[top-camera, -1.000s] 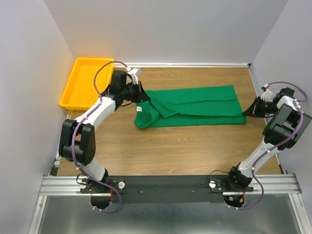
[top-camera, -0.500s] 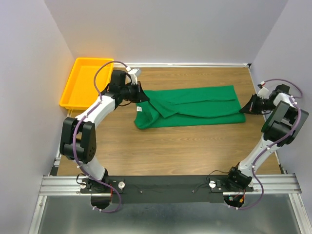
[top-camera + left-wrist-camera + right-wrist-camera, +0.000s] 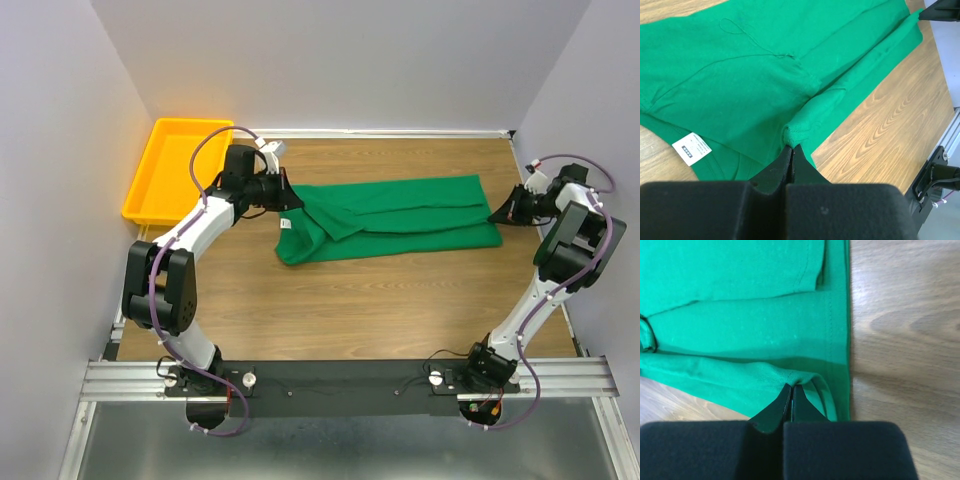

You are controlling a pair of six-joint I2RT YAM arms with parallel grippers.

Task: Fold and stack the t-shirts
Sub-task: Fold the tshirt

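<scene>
Top external view: a green t-shirt [image 3: 400, 215] lies stretched in a long, partly folded band across the far half of a wooden table [image 3: 370, 300], held at both ends by two robot arms. At the band's left end the left gripper [image 3: 293, 200] is closed on a bunched fold of the cloth, beside a small white label [image 3: 285, 224] that faces up. At the right end the right gripper [image 3: 497, 215] is pinched on the shirt's corner, close to the table's right edge. A yellow tray [image 3: 175, 170] sits in the far left corner, apart from the shirt.

Left wrist view: the left gripper [image 3: 791, 150] has its black fingers pressed together on a raised ridge of the t-shirt [image 3: 740, 75], the label [image 3: 691, 148] lying to their left.

Right wrist view: the right gripper [image 3: 791, 389] clamps a lifted fold of the t-shirt [image 3: 740, 330] near its stitched hem, with bare wood to the right.
</scene>
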